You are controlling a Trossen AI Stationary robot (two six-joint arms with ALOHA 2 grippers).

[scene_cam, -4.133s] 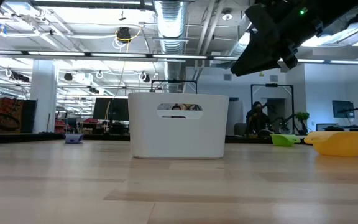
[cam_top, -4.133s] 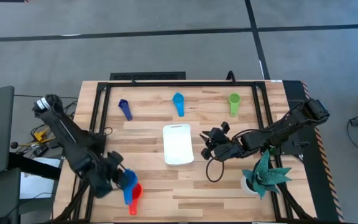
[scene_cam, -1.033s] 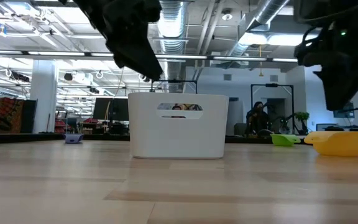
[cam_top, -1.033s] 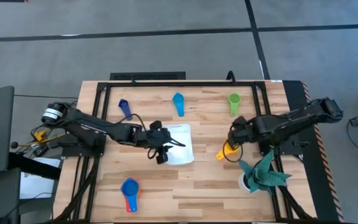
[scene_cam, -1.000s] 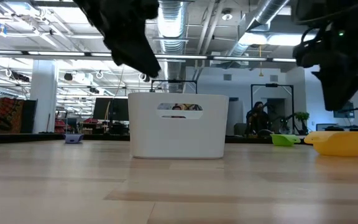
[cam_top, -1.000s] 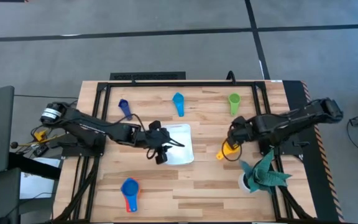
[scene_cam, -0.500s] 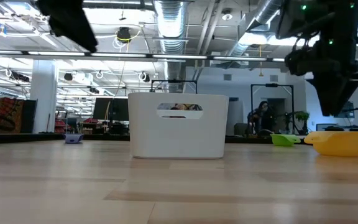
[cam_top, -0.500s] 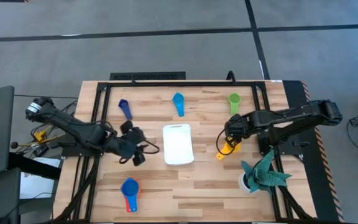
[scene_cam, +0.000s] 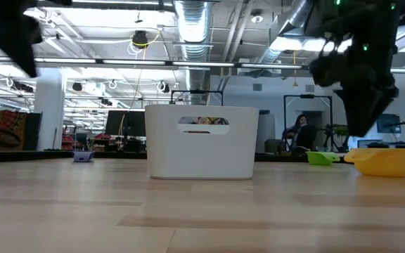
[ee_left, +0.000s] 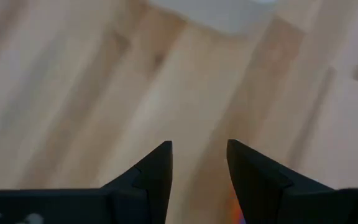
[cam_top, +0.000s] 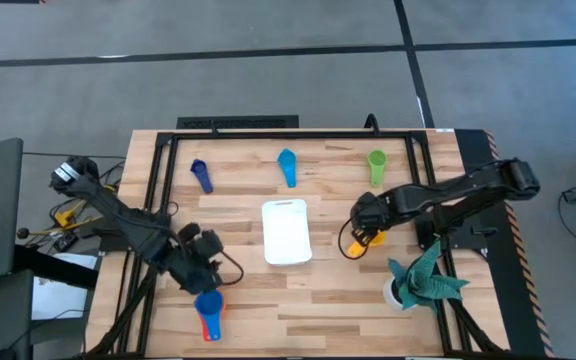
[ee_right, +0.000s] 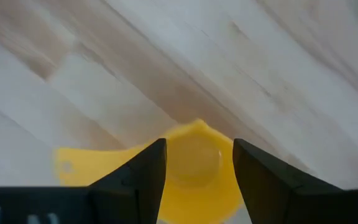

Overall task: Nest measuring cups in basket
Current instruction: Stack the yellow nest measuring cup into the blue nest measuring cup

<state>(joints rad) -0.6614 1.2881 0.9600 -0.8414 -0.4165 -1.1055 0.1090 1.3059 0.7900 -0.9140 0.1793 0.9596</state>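
The white basket stands mid-table. A yellow cup lies on the wood to its right, bowl up. My right gripper hovers open just over it, a finger on either side of the bowl, touching nothing. A blue cup and a red cup lie together near the front left. My left gripper hangs open above them, with nothing between its fingers. Dark blue, light blue and green cups lie along the far side.
A teal folded-paper plant stands at the near right corner, close to my right arm. A black frame runs along the table's far edge and sides. Bare wood lies in front of the basket.
My left gripper has swung away from above the basket toward the table's left and near edge, ending over the blue and red cups. My right gripper has shifted a little leftward and lower over the yellow cup. No cup but the blue and red ones has moved.
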